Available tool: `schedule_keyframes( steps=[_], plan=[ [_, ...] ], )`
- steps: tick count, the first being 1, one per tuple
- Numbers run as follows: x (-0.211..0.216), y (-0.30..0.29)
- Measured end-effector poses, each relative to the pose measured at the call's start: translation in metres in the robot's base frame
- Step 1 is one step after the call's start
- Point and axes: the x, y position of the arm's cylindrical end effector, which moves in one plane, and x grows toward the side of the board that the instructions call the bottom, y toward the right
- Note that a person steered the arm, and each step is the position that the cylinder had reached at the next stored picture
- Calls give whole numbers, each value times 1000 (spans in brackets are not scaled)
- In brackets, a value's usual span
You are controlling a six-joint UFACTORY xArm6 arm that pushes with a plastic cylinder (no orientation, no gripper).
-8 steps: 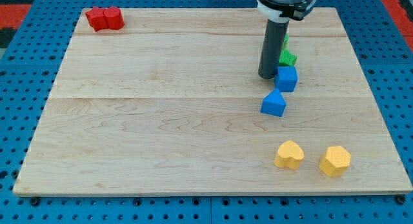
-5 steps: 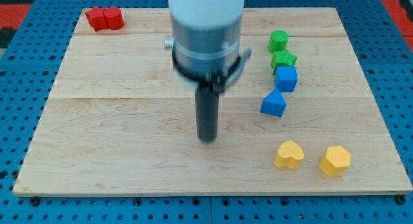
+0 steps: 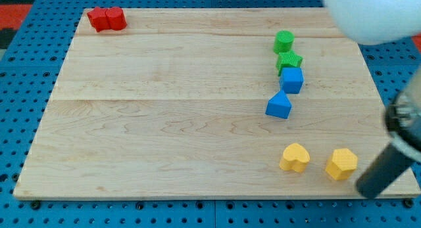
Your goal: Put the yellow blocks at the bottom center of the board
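My tip [image 3: 366,192] sits just right of the yellow hexagon block [image 3: 341,163], with the yellow heart block [image 3: 294,157] just beyond it to the left; nothing stands between tip and hexagon. Above-left of the tip, blue blocks [image 3: 279,105] [image 3: 291,79] and green blocks [image 3: 289,60] [image 3: 284,41] form a barrier column. Left of the heart, counter [image 3: 164,136] lies open; red blocks [image 3: 106,19] far off top-left.

Our pale wooden board [image 3: 164,123] on blue pegboard [image 3: 20,90], under red [image 3: 106,19], green [image 3: 287,50], blue [image 3: 285,92], yellow blocks [image 3: 318,160].
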Motion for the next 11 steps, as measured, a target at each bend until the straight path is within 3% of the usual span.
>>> schedule_keyframes(
  steps=[2, 3, 5, 6, 8, 9, 10, 11],
  plan=[
    [-50, 1],
    [-50, -37],
    [-25, -10],
    [-25, -51],
    [-71, -150],
    [-79, -151],
    [-54, -104],
    [-41, -150]
  ],
)
